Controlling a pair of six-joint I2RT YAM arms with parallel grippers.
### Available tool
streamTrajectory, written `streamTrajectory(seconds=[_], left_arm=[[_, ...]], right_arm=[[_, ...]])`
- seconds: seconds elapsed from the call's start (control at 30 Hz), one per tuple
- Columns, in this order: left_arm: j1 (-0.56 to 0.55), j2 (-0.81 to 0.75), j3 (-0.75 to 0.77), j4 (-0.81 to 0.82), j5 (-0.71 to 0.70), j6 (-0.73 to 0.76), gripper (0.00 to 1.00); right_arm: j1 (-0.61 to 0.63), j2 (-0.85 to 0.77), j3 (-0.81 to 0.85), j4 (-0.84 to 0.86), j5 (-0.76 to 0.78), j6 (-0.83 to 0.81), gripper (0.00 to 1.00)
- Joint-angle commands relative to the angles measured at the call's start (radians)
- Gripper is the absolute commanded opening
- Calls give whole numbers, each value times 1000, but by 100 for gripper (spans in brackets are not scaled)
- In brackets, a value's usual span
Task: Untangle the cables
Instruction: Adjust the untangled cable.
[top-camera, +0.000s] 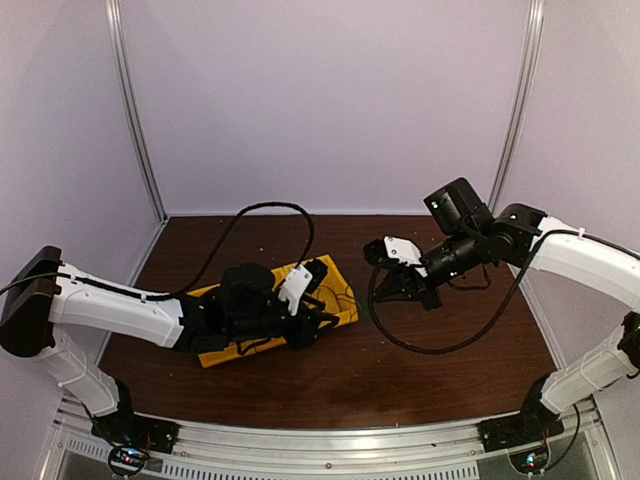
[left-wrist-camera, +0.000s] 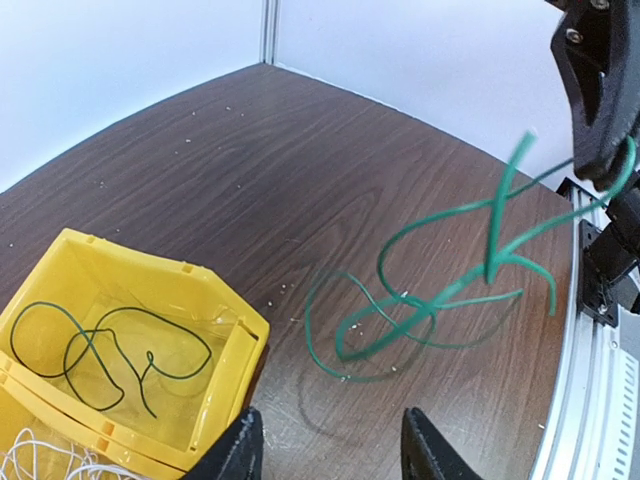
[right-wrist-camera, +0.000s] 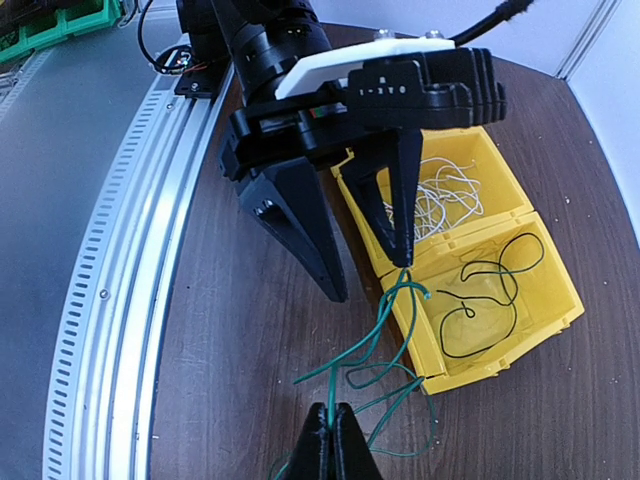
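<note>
A thin green cable (right-wrist-camera: 385, 330) hangs in loose loops just above the table, and it also shows in the left wrist view (left-wrist-camera: 440, 300). My right gripper (right-wrist-camera: 330, 415) is shut on one strand of it; in the top view this gripper (top-camera: 385, 290) is right of the bin. My left gripper (left-wrist-camera: 330, 420) is open and empty, facing the green loops; it also shows in the right wrist view (right-wrist-camera: 370, 275) and the top view (top-camera: 322, 300). A yellow bin (right-wrist-camera: 530, 215) holds a thin dark green cable (right-wrist-camera: 490, 290) in one compartment and white cables (right-wrist-camera: 440, 190) in the other.
The yellow bin (top-camera: 340, 300) lies under my left gripper on the brown table. A thick black robot cable (top-camera: 450, 345) sags in a loop below my right arm. An aluminium rail (right-wrist-camera: 110, 300) runs along the near table edge. White walls close the back and sides.
</note>
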Motion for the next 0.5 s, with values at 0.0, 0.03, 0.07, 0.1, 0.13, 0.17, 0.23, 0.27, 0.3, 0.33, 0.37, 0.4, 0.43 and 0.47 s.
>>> streamTrajectory(seconds=[0.0, 0.03, 0.07, 0.1, 0.13, 0.17, 0.23, 0.27, 0.3, 0.33, 0.37, 0.4, 0.43, 0.47], left_arm=[[5, 25, 48, 95, -30, 47, 48], [5, 27, 50, 108, -34, 51, 49], [5, 27, 51, 123, -32, 61, 49], [5, 27, 52, 143, -22, 74, 49], [6, 29, 52, 163, -4, 88, 48], [5, 31, 54, 180, 16, 100, 47], [5, 36, 62, 203, 32, 120, 43], [5, 40, 66, 211, 34, 130, 40], [5, 44, 71, 215, 34, 139, 38], [5, 51, 77, 215, 34, 145, 35], [6, 57, 83, 214, 34, 151, 34], [7, 63, 85, 216, 61, 156, 33], [8, 68, 87, 218, 70, 160, 32], [8, 71, 88, 222, 75, 166, 31]], right_arm=[[-5, -13, 37, -40, -49, 15, 0], [-5, -13, 37, -43, -51, 15, 0], [-6, -13, 36, -45, -52, 16, 0], [-6, -13, 37, -45, -54, 17, 0], [-5, -12, 37, -45, -54, 17, 0], [-5, -12, 37, -46, -55, 17, 0], [-6, -10, 37, -44, -59, 19, 0], [-5, -10, 37, -44, -60, 20, 0], [-6, -10, 37, -44, -60, 20, 0], [-5, -11, 37, -44, -59, 20, 0], [-6, -13, 37, -43, -59, 20, 0], [-7, -13, 37, -42, -59, 21, 0], [-7, -15, 37, -41, -60, 22, 0], [-8, -14, 37, -41, -61, 22, 0]])
